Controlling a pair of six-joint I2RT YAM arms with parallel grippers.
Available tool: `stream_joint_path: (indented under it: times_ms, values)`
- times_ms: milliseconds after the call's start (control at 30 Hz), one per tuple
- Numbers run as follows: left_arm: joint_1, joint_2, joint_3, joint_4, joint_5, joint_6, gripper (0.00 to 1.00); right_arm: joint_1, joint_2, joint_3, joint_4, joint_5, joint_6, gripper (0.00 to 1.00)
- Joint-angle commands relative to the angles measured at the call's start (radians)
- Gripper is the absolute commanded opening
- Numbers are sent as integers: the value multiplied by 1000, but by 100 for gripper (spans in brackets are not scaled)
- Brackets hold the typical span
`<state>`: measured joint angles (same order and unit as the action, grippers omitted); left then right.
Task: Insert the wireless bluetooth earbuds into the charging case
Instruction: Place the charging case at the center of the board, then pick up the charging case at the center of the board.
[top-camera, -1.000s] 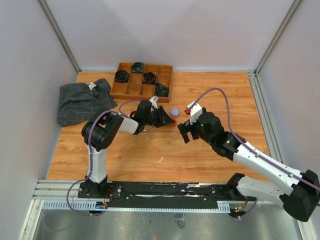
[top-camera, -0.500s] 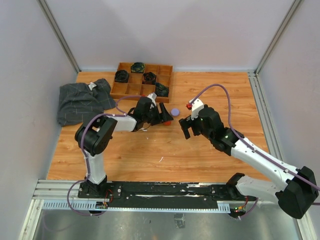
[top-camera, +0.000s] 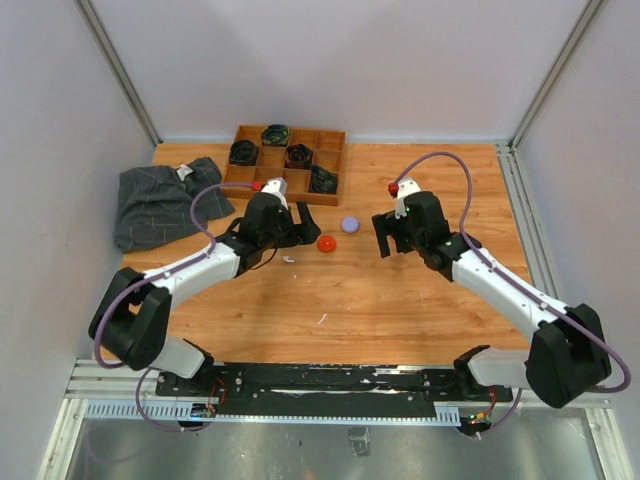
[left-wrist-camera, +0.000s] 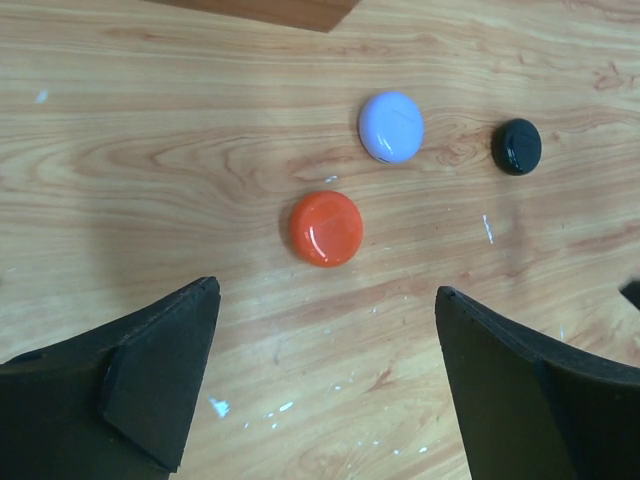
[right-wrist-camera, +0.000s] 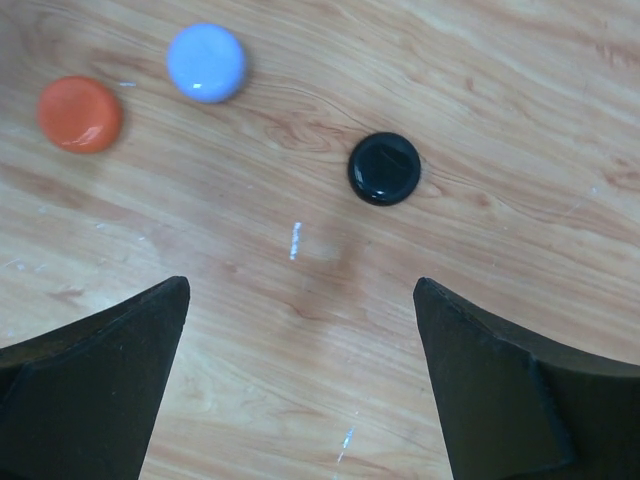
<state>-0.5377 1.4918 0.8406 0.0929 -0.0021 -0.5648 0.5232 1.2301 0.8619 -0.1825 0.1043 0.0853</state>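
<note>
Three round closed cases lie on the wooden table: an orange-red case (top-camera: 327, 242) (left-wrist-camera: 326, 228) (right-wrist-camera: 80, 113), a lilac case (top-camera: 349, 224) (left-wrist-camera: 391, 126) (right-wrist-camera: 206, 62) and a black case (left-wrist-camera: 516, 146) (right-wrist-camera: 384, 168). My left gripper (top-camera: 312, 226) (left-wrist-camera: 327, 290) stands open just left of the orange-red case, with nothing between its fingers. On the other side, my right gripper (top-camera: 389, 246) (right-wrist-camera: 300, 285) is open and empty, close to the black case, which it hides in the top view. No earbuds show outside the cases.
A wooden compartment tray (top-camera: 255, 180) at the back holds several dark round things. A grey checked cloth (top-camera: 165, 200) lies at the back left. Small white flecks (top-camera: 287, 259) mark the wood near the left gripper.
My left gripper has opened, let go of the orange-red case and drawn back to the left. The case now lies free on the table. My right gripper has moved toward the back.
</note>
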Motion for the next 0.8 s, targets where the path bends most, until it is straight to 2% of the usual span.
stream_joint_path:
  times_ms: [0, 333, 533, 767]
  values:
    - [13, -122, -59, -53, -102, 63, 95, -88, 87, 56, -15, -4, 68, 95]
    - [16, -316, -238, 30, -174, 171, 96, -176, 354, 179, -6, 12, 137, 86]
    - [16, -358, -366, 199, -140, 196, 95, -182, 523, 242, 12, 50, 208, 80]
    - [16, -354, -426, 280, -130, 213, 94, -183, 613, 266, 47, 88, 256, 72]
